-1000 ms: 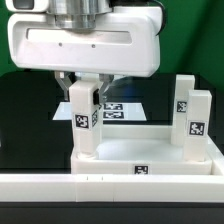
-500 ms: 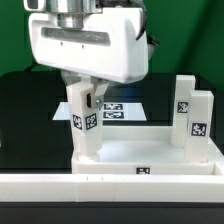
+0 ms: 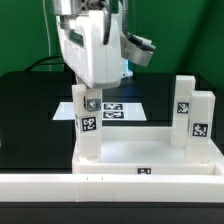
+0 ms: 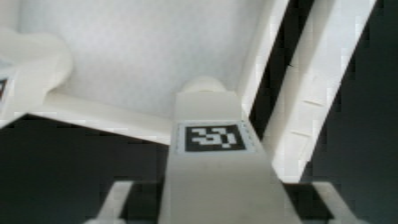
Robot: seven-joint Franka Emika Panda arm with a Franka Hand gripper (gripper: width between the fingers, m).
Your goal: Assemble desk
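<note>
White plastic all round in the exterior view: the desk top (image 3: 150, 150) lies upside down on the black table, against the long white border wall (image 3: 110, 185), with two legs (image 3: 192, 118) already upright at the corners on the exterior view's right. The gripper (image 3: 88, 100) is clamped on a third leg (image 3: 87, 125), standing in the near corner socket on the exterior view's left. The wrist looks rotated, the hand's narrow side facing us, so I'd judge it is screwing the leg in. To do this well: keep the leg dead vertical, press down lightly while turning, and regrip rather than over-rotate. The marker board (image 3: 112, 110) lies behind.

Now the wrist view: the tagged leg (image 4: 219, 140) runs straight out between the two fingers (image 4: 118, 200), jaws closed on its sides, with the top's raised rim (image 4: 329, 90) alongside. The leg looks centred in the grip, and the seating in the socket is hidden.
</note>
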